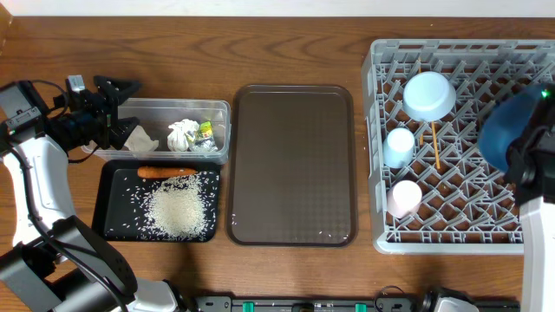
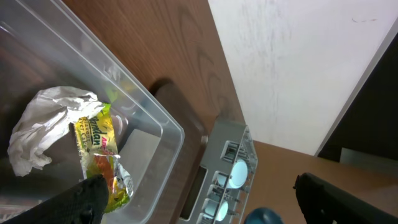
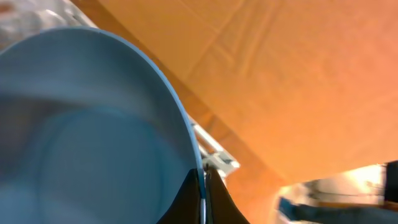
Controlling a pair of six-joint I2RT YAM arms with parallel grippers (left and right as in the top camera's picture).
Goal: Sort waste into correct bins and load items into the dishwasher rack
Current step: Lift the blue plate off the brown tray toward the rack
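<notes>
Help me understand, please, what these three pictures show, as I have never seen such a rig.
This robot has two arms at a table, each ending in a two-finger gripper. One picture looks down from above; the others come from wrist cameras. The left gripper is open at the clear tub, which holds paper wads and a wrapper. A black tray holds rice and a carrot. A brown tray lies in the middle. The right gripper pinches a blue plate over the grey rack, where a light blue bowl, a light blue cup and a white cup sit.
</notes>
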